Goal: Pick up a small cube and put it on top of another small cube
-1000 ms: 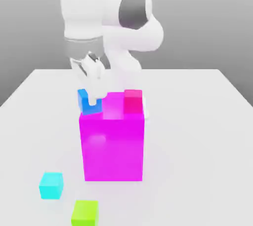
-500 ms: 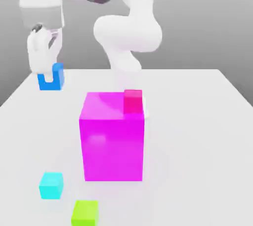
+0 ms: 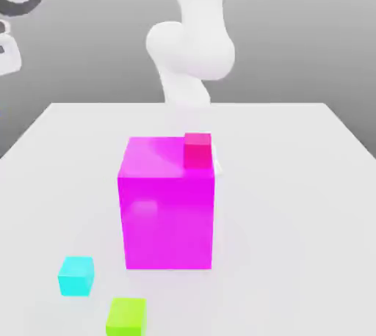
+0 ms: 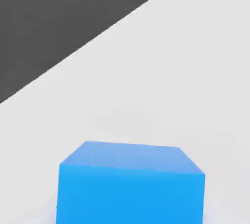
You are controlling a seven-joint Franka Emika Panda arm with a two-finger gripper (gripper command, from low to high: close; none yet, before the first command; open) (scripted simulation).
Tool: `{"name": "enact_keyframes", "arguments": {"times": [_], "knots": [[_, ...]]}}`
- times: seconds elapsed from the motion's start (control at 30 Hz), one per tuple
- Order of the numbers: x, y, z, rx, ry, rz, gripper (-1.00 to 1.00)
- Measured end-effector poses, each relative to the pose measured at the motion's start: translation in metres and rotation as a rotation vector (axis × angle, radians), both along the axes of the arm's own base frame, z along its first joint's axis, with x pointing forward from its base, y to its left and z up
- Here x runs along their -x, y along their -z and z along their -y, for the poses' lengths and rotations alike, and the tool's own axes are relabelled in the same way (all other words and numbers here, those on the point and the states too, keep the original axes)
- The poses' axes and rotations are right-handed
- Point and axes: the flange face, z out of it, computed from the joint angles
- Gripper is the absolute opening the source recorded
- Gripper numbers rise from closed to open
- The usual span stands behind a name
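**Green and cyan cubes at near edge, tool off to the side**

Lime-green cube sits on the table at the front, cyan cube just beside it, apart, toward the exterior view's left. Behind them, big magenta block with a small red-pink cube on the right side of its top. Arm rises behind. Hand view: blue cube up close over table, tool pressed together, pinching it. Green and cyan cubes well apart from tool.
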Motion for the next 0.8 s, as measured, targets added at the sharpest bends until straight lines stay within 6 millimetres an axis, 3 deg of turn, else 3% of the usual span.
{"name": "enact_keyframes", "arguments": {"times": [0.2, 0.43, 0.63, 0.8], "knots": [[0.101, 0.020, 0.069, 0.003, 0.309, 0.000, -1.00], [0.223, 0.049, 0.117, 0.006, 0.628, 0.003, -1.00], [0.343, 0.081, 0.130, 0.010, 0.908, 0.009, -1.00], [0.451, 0.110, 0.117, 0.013, 1.150, 0.016, -1.00]]}}
